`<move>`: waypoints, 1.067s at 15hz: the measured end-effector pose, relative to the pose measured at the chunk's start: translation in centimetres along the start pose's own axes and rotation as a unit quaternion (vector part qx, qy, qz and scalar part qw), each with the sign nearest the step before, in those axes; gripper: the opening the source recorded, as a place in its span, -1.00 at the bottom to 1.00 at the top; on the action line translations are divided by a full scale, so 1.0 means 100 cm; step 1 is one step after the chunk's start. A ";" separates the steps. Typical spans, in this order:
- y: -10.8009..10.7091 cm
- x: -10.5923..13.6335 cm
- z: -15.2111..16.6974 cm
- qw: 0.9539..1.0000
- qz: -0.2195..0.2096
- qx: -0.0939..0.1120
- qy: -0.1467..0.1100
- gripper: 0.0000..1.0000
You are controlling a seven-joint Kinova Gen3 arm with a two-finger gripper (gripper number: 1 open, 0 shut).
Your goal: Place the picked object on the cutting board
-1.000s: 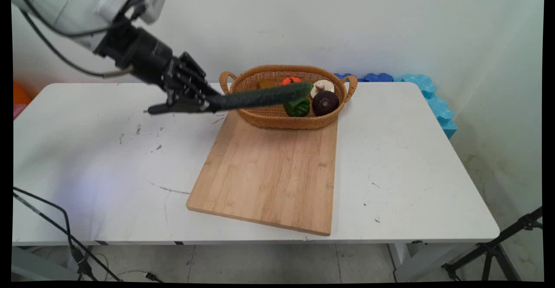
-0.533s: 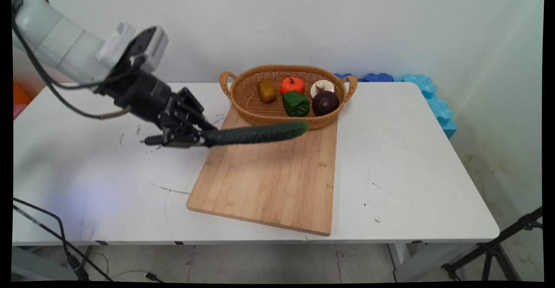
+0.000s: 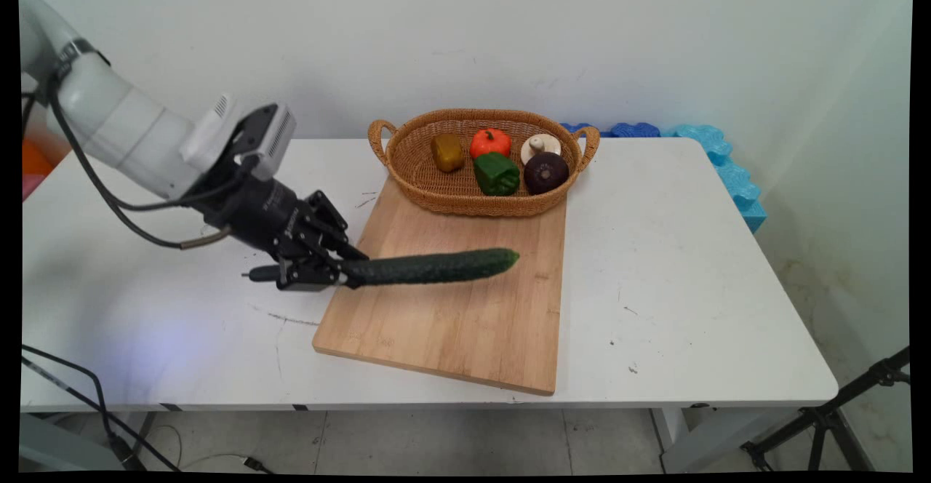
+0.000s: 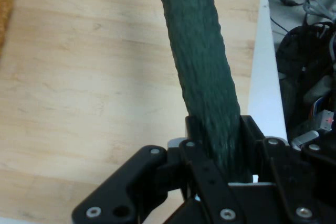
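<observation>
The black gripper (image 3: 342,273) is clamped on one end of a long dark green cucumber (image 3: 429,267), its fingers (image 4: 195,129) pressed in against the sides so the vegetable sticks straight out from the hand. The cucumber lies almost level, pointing to the right, held in the air over the middle of the wooden cutting board (image 3: 451,323); whether it touches the wood I cannot tell. From the hand's own camera the cucumber (image 4: 202,66) runs up the middle of the view with the pale board (image 4: 79,77) beneath it and the table's white edge off to the right.

I can make out no legible writing on the gripper or anything nearby; there is small lettering on the wrist, too small to read.

A second ago the cucumber hung higher and farther back, in front of the wicker basket (image 3: 414,170), hiding part of what is in it. Since then the hand has come down and toward the near side, and the basket's contents show in full: a yellow pepper (image 3: 446,152), an orange-red tomato (image 3: 489,142), a green pepper (image 3: 497,173), a pale mushroom (image 3: 540,147) and a dark purple round vegetable (image 3: 546,172). The basket and board have not shifted.

The basket sits at the board's far end, overlapping its edge. The white table (image 3: 691,286) is scuffed with dark marks, mostly left of the board. Behind it stands a plain white wall, with blue foam pieces (image 3: 716,156) at the far right corner and a black tripod leg (image 3: 829,414) on the tiled floor below.
</observation>
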 end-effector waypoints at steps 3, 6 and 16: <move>0.004 -0.004 0.014 1.000 0.000 -0.006 0.001 -1.00; 0.006 -0.004 0.024 1.000 -0.002 -0.010 0.002 -1.00; 0.009 -0.008 0.068 1.000 -0.009 -0.008 -0.008 -1.00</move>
